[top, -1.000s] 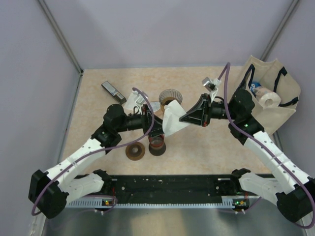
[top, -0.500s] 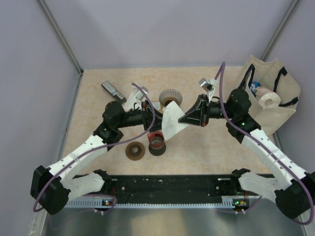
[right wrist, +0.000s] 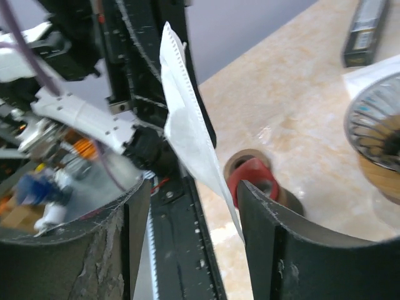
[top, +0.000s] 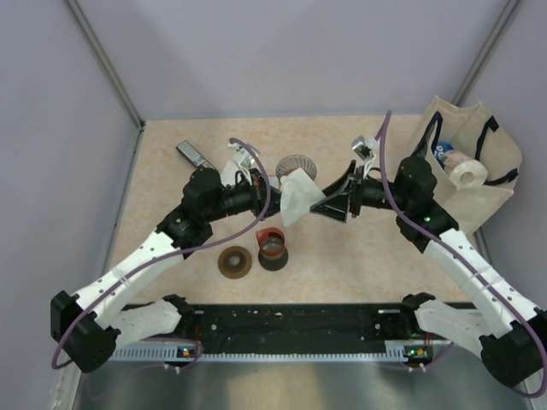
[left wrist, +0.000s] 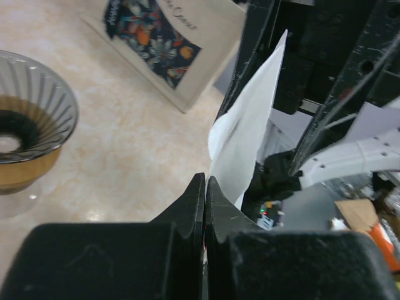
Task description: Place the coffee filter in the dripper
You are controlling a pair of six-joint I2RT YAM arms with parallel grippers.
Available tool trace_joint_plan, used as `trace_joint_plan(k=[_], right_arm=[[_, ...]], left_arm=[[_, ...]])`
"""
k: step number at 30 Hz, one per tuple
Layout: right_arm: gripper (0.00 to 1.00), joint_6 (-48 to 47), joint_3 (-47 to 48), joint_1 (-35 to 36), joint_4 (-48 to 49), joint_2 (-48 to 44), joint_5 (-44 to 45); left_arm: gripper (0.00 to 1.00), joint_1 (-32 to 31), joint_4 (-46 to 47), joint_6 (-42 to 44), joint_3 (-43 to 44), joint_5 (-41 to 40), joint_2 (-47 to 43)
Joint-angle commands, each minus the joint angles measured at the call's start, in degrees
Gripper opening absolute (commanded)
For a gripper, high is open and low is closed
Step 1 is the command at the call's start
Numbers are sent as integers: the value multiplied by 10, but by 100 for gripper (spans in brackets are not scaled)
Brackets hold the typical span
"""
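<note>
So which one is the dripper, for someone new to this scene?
On the beige table, look just beyond where the two arms meet. The dripper sits there behind the white filter: the only clear ribbed cone, unlike the flat brown ring and red-handled cup nearer the bases.

"What sort of place is this? A kitchen?"

"No, a robotics lab cell. Take the dripper (top: pixel 296 165) as your mark. It stands on a beige, stone-patterned table (top: pixel 359 248) boxed in by plain lilac panels (top: pixel 60 171) behind it and on both sides, with metal posts (top: pixel 107 64) at the corners."

"And the machinery?"

"A left arm (top: pixel 141 260) and a right arm (top: pixel 466 256), white and black, rise from a black rail (top: pixel 299 323) at the table edge nearer than the dripper. Purple cables (top: pixel 383 141) run along them."

"Anything homely?"

"Only props. There's a canvas tote bag (top: pixel 491 201) right of the dripper and a small dark packet (top: pixel 195 155) to its left. A red-rimmed cup (top: pixel 273 248) and a brown disc (top: pixel 234 262) sit nearer than it."
</note>
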Motion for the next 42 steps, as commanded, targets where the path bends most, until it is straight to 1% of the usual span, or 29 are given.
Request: trace_joint_plan(k=[1,2,4,5,6,7,8,11,16,18,20,25,35,38,42], right_arm=[[68,-42,34,-1,-78,-50,184],[76,-39,38,-1,-99,-57,230],[80,-24,47,-1,-118,-64,314],[89,-12,53,-1,-127,-66,349],[89,-2,61,-1,-135,-63,373],[94,3,65,-1,-135,-62,393],[94,14,67,3,-133,-61,415],[98,40,81,12,-133,-50,467],[99,38,132,40,-158,-5,467],[99,37,145,50,-160,7,467],[99,37,153,54,-158,20,467],[99,44,170,54,-169,50,473],[99,39,174,56,-181,57,476],[99,37,179,56,-183,57,460],[99,40,183,56,-182,57,431]], left_arm=[[0,-42,-172,100,83,-220,-5],[0,-53,-200,109,97,-254,3],[0,-66,-233,119,122,-295,20],[0,-70,-237,119,131,-313,28],[0,-75,-247,119,141,-335,37],[0,-84,-255,120,153,-366,45],[0,-91,-263,122,164,-384,56],[0,-108,-273,130,197,-411,88],[0,-140,-307,149,274,-460,147],[0,-147,-310,153,289,-459,160],[0,-152,-305,157,296,-449,166],[0,-168,-308,166,310,-460,180],[0,-180,-308,166,325,-480,191],[0,-180,-316,162,333,-496,200],[0,-180,-322,159,342,-491,213]])
